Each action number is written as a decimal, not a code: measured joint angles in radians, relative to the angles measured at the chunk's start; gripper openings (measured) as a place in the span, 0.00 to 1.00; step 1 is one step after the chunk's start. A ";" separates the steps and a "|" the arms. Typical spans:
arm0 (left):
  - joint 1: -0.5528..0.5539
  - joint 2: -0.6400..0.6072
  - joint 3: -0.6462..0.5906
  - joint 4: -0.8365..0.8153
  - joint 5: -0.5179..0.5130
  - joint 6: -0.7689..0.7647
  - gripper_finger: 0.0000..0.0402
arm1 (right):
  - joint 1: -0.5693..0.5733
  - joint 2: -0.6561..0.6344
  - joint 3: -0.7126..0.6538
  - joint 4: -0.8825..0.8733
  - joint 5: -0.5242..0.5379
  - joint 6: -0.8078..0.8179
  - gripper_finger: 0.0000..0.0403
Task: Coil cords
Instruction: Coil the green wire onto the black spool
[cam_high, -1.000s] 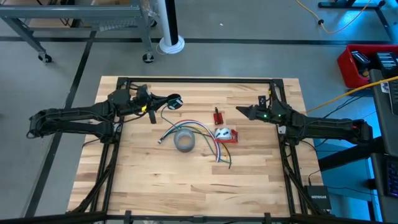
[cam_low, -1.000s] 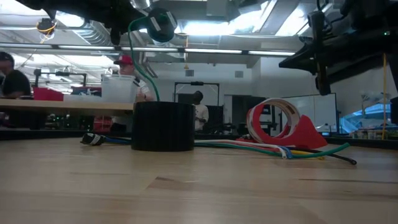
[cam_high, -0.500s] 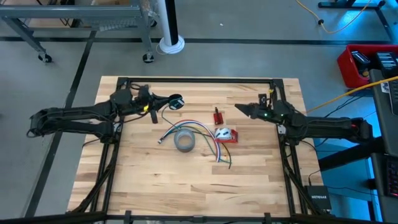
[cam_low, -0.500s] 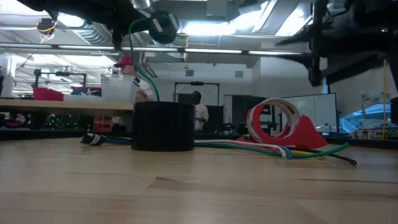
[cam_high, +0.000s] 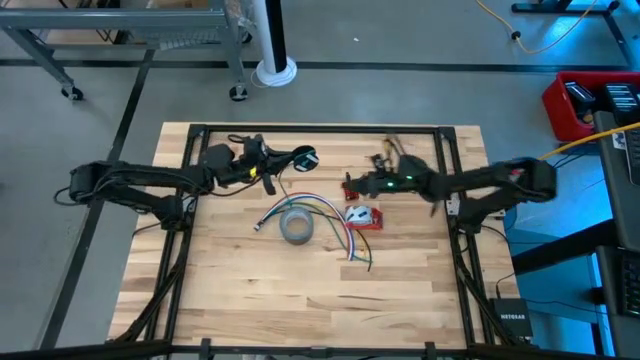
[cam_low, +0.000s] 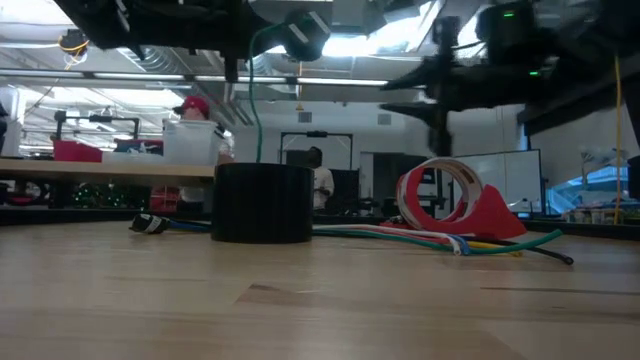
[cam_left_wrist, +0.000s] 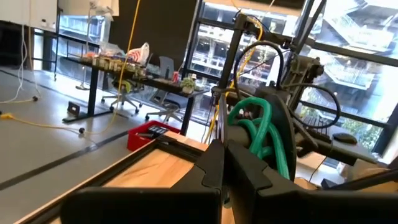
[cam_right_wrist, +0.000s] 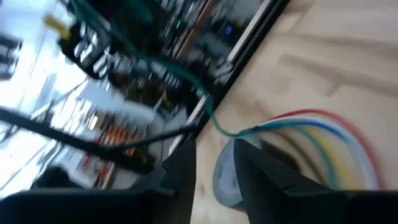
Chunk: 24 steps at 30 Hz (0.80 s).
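The green cord is wound into a small ring (cam_high: 303, 158) that hangs in the air at the far left of centre, with my left gripper (cam_high: 272, 165) shut on it. Its loose tail (cam_low: 254, 120) drops to the table behind the grey tape roll (cam_high: 296, 227). A bundle of coloured cords (cam_high: 330, 212) lies on the wood beside the roll. My right gripper (cam_high: 358, 184) hovers open over the table's far middle, pointing toward the roll, which shows between its fingers (cam_right_wrist: 186, 171) in the right wrist view. My left gripper pinches the green cord between its two shut fingers (cam_left_wrist: 214, 168) at the side of the ring (cam_left_wrist: 258, 134) nearest the arm. The fingers come in level from the table's left. The ring is lifted clear, and the slack tail hangs down to the table.
A red-and-white tape dispenser (cam_high: 363, 216) stands right of the coloured cords. A small red piece (cam_high: 349, 188) lies under my right gripper. A black frame (cam_high: 320, 128) borders the table. People and benches show in the room beyond.
My left gripper has carried the cord ring toward the table's right, still lifted, the tail trailing after it. My right gripper has swung from the right side toward the table's middle, over the small red piece.
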 joint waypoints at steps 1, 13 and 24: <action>0.000 0.013 0.000 0.019 0.000 -0.001 0.00 | 0.000 0.041 0.033 0.002 -0.033 -0.009 0.27; 0.000 0.012 0.000 0.078 0.000 0.041 0.00 | 0.006 0.309 0.316 -0.006 -0.098 -0.115 0.27; 0.002 0.010 0.000 0.089 0.000 0.063 0.00 | 0.076 0.399 0.404 -0.010 -0.106 -0.177 0.27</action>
